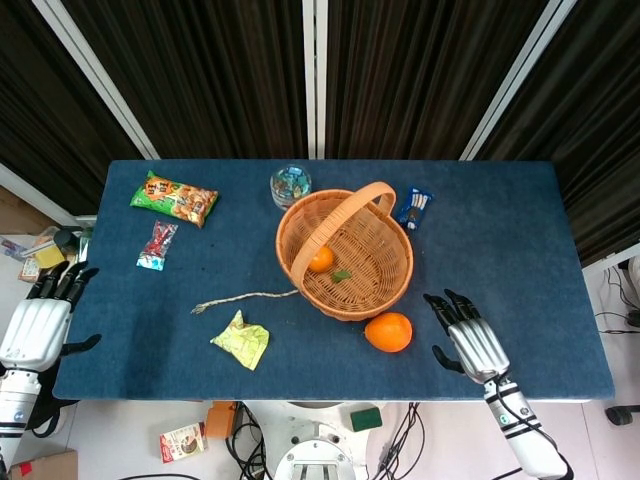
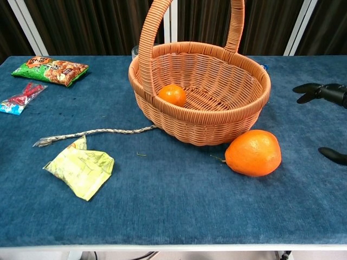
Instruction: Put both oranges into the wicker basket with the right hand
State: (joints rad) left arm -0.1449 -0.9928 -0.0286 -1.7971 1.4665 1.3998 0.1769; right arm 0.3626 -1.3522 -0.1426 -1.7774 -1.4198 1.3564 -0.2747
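The wicker basket stands mid-table with its handle arching over it. A small orange lies inside on the left side of the basket floor. A larger orange rests on the blue cloth just in front of the basket's right side. My right hand hovers to the right of that orange, fingers spread, holding nothing; in the chest view only its fingertips show at the right edge. My left hand hangs off the table's left edge, fingers apart and empty.
A snack bag, a red candy wrapper, a yellow-green packet and a braided rope lie left of the basket. A glass jar and a blue packet sit behind it.
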